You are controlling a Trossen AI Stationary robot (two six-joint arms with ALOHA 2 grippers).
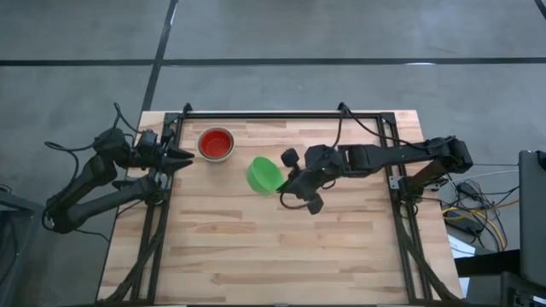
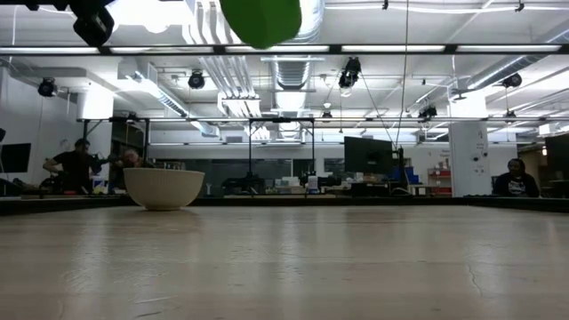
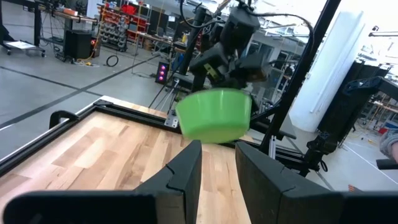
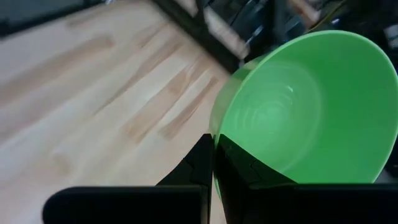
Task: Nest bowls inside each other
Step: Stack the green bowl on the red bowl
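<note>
A bright green bowl (image 1: 264, 174) hangs in the air over the middle of the table, and my right gripper (image 1: 284, 182) is shut on it. The bowl also shows in the left wrist view (image 3: 214, 115) and at the top of the low view (image 2: 260, 20). To its far left a red bowl (image 1: 216, 142) sits nested inside a whitish-grey bowl (image 2: 164, 188), which rests by its base on the wood. My left gripper (image 1: 183, 157) waits at the table's left edge beside that pair. It points level toward the green bowl and stands open (image 3: 217, 155) with nothing between its fingers. My right gripper pinches the green bowl's wall at the rim (image 4: 214, 134), with one finger inside the bowl and one outside. The fingers come from the table's right side, slanting down. The bowl is lifted clear of the table and tilted, its opening turned toward the gripper.
A black frame (image 1: 281, 114) runs along the table's far, left and right edges. The near half of the wooden top (image 1: 273, 247) is bare. Cables and gear lie off the right edge (image 1: 478, 213). People sit in the room behind (image 2: 76, 164).
</note>
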